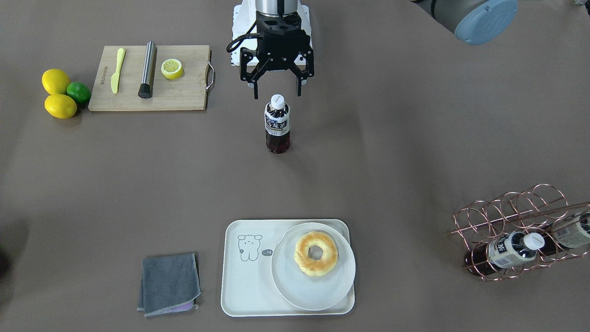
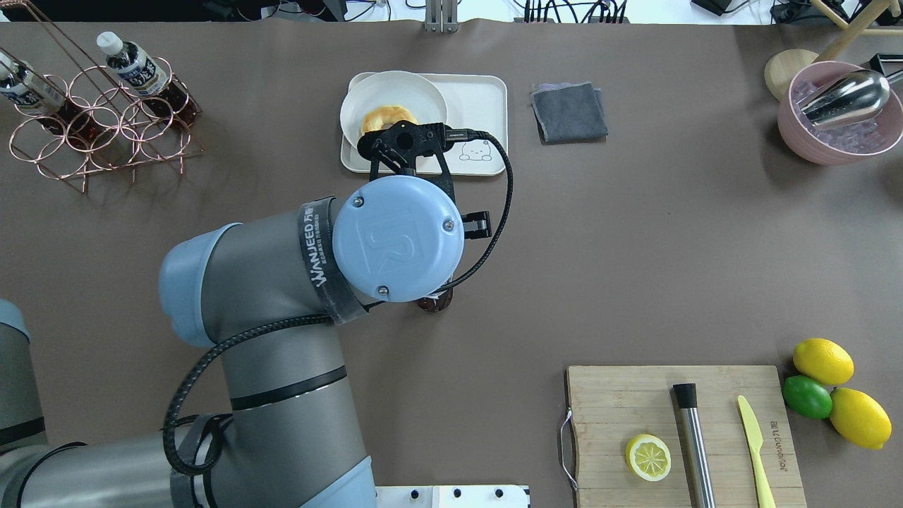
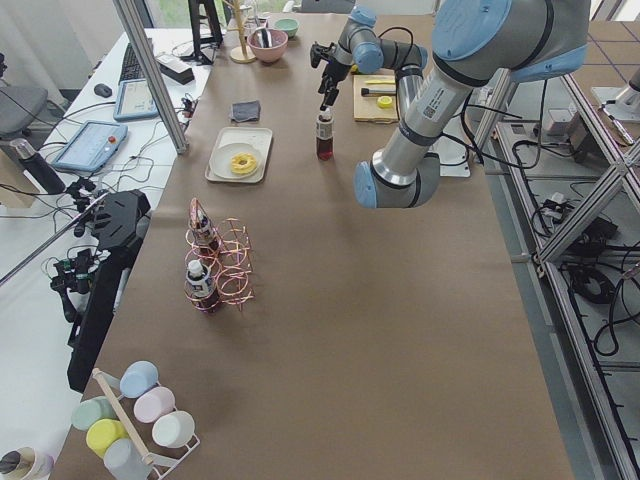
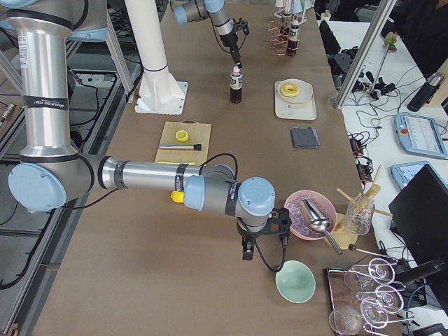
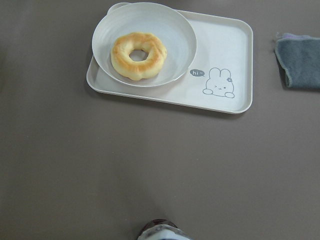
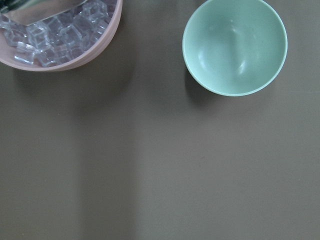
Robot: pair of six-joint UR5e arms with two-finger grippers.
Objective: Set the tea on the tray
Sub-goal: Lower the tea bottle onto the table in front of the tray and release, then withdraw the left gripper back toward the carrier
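The tea (image 1: 277,124) stands upright on the brown table, a small bottle of dark liquid with a white cap. My left gripper (image 1: 277,92) hangs open just above and behind its cap, with a finger to either side, and touches nothing. In the overhead view my left arm hides all but the bottle's base (image 2: 435,303). The left wrist view shows the cap (image 5: 162,232) at the bottom edge. The cream tray (image 1: 249,295) lies apart towards the operators' side and carries a white plate (image 1: 299,290) with a doughnut (image 1: 316,253). My right gripper (image 4: 262,241) is far off near the bowls; it is open.
A copper wire rack (image 1: 516,230) holds more bottles. A folded grey cloth (image 1: 169,283) lies beside the tray. A wooden cutting board (image 1: 184,92) bears a knife, a metal muddler and half a lemon. A pink bowl of ice (image 2: 839,148) and a green bowl (image 6: 235,45) are near my right arm.
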